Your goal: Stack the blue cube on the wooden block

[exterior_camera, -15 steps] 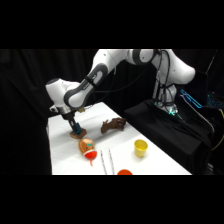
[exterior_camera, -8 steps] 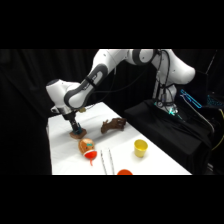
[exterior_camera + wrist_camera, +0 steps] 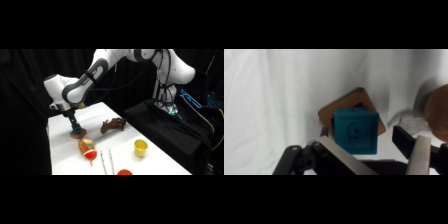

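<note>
Resting on wooden block (image 3: 369, 102), blue cube (image 3: 355, 131) sits between claw (image 3: 374, 150) fingers (image 3: 419, 155); block's tan edge shows behind cube. Fingers flank cube at its sides; they stand off, not pressing it. Side view: claw (image 3: 75, 129) low over tabletop (image 3: 145, 162) at far left, cube (image 3: 77, 131) at its tip. Striped ball (image 3: 86, 146) just beside it, dark brown figure (image 3: 113, 125) further right. Yellow cup (image 3: 141, 147) upright, well apart; contents not visible. Metal tongs (image 3: 106, 162) near front edge.
</note>
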Available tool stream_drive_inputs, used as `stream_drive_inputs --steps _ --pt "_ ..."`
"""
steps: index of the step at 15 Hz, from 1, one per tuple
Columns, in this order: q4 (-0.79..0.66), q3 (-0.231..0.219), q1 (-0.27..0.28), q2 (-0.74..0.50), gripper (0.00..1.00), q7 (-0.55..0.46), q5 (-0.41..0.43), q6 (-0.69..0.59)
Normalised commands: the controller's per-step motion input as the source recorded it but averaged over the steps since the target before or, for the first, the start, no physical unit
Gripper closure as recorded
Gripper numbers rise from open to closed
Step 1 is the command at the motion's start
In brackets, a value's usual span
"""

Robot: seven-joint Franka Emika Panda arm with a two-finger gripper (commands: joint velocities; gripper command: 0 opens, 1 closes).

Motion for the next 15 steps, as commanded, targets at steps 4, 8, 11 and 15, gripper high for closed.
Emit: stream_drive_inputs --steps 4,8,11,15 --pt "-0.25 -0.006 0.014 -0.41 0.0 -0.07 0.071 -0.16" --pt "-0.16 -0.024 0.034 -0.43 0.0 -0.06 0.064 -0.32" --pt "-0.11 -0.044 0.059 -0.37 0.0 0.0 0.059 -0.34" --pt "-0.1 -0.063 0.076 -0.29 0.0 0.09 0.069 -0.2"
